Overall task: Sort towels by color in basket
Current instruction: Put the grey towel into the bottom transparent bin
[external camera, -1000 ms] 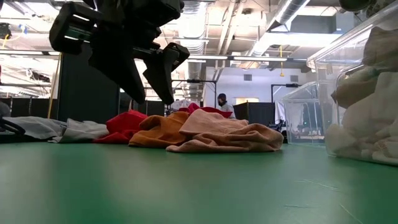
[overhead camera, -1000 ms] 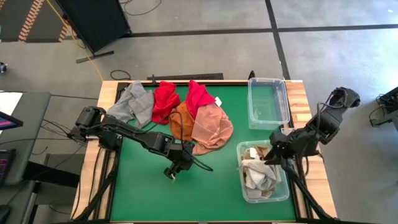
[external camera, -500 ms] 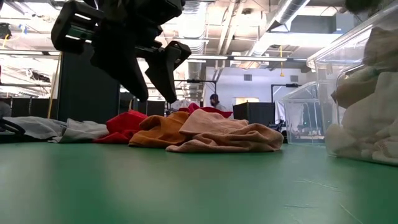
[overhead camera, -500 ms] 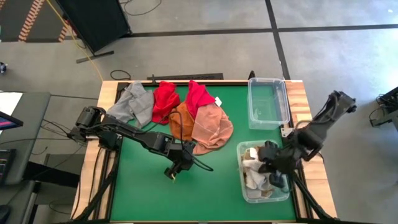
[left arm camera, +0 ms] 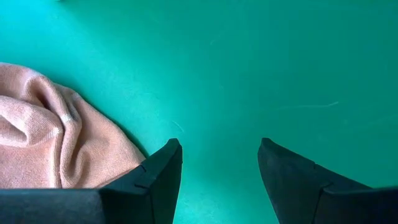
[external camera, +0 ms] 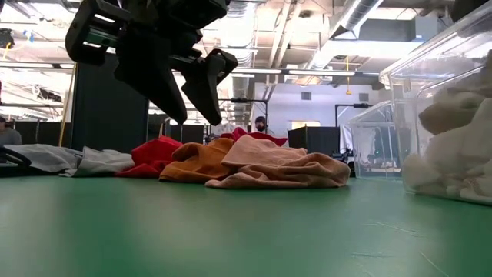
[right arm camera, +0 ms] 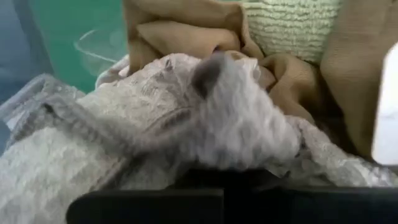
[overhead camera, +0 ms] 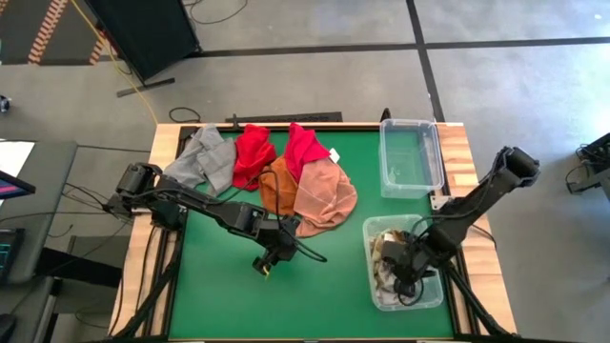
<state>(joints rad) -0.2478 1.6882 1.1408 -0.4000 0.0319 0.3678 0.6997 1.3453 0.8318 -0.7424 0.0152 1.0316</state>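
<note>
The loose towels lie in a heap at the table's far middle: grey (overhead camera: 204, 158), two red (overhead camera: 253, 152) (overhead camera: 304, 148), orange (overhead camera: 277, 187) and pink (overhead camera: 324, 196). My left gripper (overhead camera: 267, 259) (left arm camera: 217, 149) hangs open above the green mat, just near of the pink towel (left arm camera: 43, 143), with nothing between its fingers. White (right arm camera: 205, 112), tan (right arm camera: 186, 31) and pale green (right arm camera: 286, 22) towels fill the near-right clear basket (overhead camera: 437, 297). My right gripper (overhead camera: 400, 272) is down inside it, its fingertips buried in the white towel. My right gripper comes down steeply from above into the heap in the basket and meets the white towel (right arm camera: 217, 124), which bulges up right in front of it. The towel hides the fingertips, so I cannot tell whether they pinch cloth or only press on it.
A second clear basket (overhead camera: 412, 157) stands at the far right with nothing in it. The green mat (overhead camera: 229, 295) is bare between my left gripper and the near edge. A wooden rim (overhead camera: 162, 143) borders the mat. People show in the room beyond.
My right gripper has dropped from above the near-right basket down into it, toward the table's near edge, tipping to point more steeply down. The white towels in the basket have sunk and changed shape under it.
</note>
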